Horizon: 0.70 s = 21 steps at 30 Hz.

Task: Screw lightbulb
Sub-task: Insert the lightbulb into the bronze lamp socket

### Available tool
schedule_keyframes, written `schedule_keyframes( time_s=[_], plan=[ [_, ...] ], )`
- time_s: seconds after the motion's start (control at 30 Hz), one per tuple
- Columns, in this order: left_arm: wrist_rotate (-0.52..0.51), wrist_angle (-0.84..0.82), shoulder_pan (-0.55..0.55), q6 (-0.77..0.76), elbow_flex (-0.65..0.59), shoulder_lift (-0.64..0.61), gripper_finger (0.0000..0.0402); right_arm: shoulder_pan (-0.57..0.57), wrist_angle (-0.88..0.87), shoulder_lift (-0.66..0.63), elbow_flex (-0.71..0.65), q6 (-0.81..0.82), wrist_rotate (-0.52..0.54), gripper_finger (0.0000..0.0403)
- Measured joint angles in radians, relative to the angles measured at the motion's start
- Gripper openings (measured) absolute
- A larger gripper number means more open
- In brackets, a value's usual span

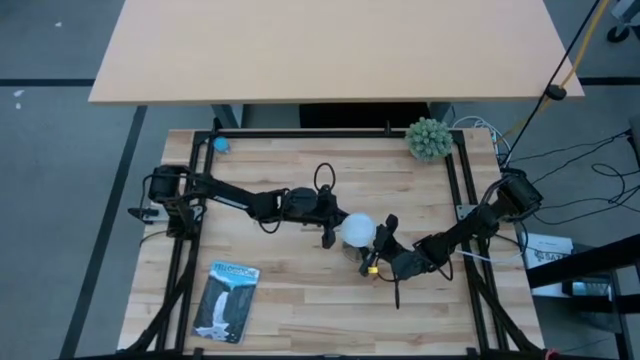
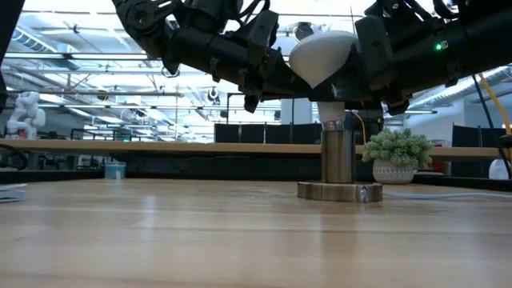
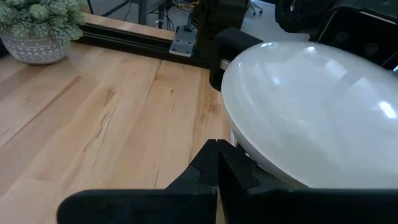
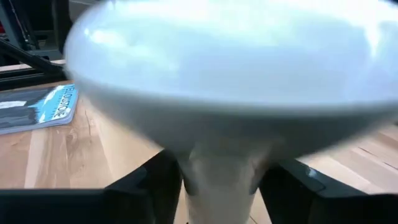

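A light wooden plank table edged by a black metal frame is carrying a round brass-coloured socket base with an upright metal post near its middle. A small green plant in a pale patterned pot is sitting at a far corner, a blue-and-white printed packet is lying flat near the front edge, and a small teal object is resting at the other far corner.

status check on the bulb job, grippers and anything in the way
Left gripper shut, beside the lightbulb. Right gripper astride the bulb's neck, grip unclear. Lightbulb upright in the socket base. Nothing in the way.
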Motion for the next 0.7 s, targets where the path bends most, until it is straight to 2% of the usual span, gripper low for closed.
schedule_keyframes(
  time_s=[0.2,0.47,0.7],
  plan=[
    [0.0,0.0,0.0,-0.002,0.0,0.0,0.0,0.0,0.0,0.0,0.0,-0.008,0.001,0.0216],
    [0.0,0.0,0.0,-0.022,0.0,0.0,0.0,0.003,-0.004,-0.005,0.0,-0.01,-0.002,0.0213],
    [0.001,-0.024,-0.017,-0.058,0.0,0.0,0.0,0.026,-0.067,-0.076,0.0,-0.039,0.0,0.0213]
  ],
)
